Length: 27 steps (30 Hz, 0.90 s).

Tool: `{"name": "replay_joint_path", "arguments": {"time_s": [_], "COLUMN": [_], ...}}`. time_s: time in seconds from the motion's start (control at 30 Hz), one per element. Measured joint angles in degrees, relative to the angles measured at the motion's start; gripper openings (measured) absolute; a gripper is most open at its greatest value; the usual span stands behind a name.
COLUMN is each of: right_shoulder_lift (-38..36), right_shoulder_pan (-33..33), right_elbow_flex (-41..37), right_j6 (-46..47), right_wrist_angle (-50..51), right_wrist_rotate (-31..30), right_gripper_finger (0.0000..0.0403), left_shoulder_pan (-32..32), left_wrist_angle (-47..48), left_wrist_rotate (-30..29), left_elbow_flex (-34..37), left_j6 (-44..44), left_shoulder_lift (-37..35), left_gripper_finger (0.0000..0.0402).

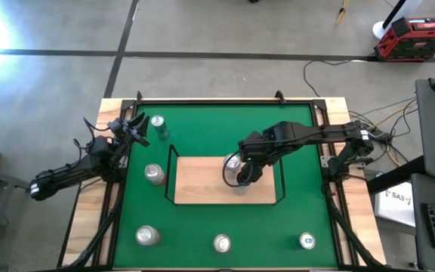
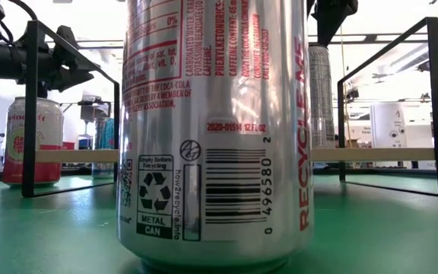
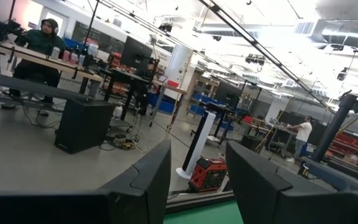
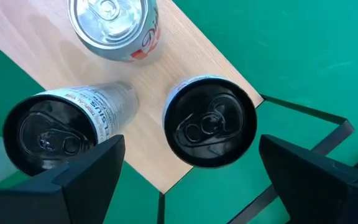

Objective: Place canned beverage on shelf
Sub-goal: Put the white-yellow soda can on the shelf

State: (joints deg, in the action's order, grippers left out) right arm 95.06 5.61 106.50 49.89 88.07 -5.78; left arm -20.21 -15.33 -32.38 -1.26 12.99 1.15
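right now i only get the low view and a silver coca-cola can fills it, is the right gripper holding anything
Observer: No. The right gripper is open over the shelf, with a dark-topped can standing free below, between its fingers.
Operator: how many cans on the shelf
Observer: Three show in the right wrist view: that one, a second dark-topped can and a silver-topped can with red lettering.
Operator: and the left arm
Observer: The left gripper waits at the table's left edge, close to a green can that stands off the shelf.
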Motion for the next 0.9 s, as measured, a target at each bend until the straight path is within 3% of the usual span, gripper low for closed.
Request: {"name": "replay_joint_path", "arguments": {"time_s": [0.9], "right_shoulder_lift": [2.5], "right_shoulder_pan": [-1.2], "right_elbow_flex": [-2.0], "right_j6": [-0.6], "right_wrist_angle": [0.1], "right_wrist_rotate": [-1.3], "right_gripper_finger": [0.0364], "left_shoulder_pan": [0.0], "left_wrist_angle": [0.0], "left_wrist_rotate": [0.0], "left_elbow_flex": [0.0], "left_j6": [0.0], "left_shoulder_lift": [0.0], "left_gripper_finger": [0.0137]}}
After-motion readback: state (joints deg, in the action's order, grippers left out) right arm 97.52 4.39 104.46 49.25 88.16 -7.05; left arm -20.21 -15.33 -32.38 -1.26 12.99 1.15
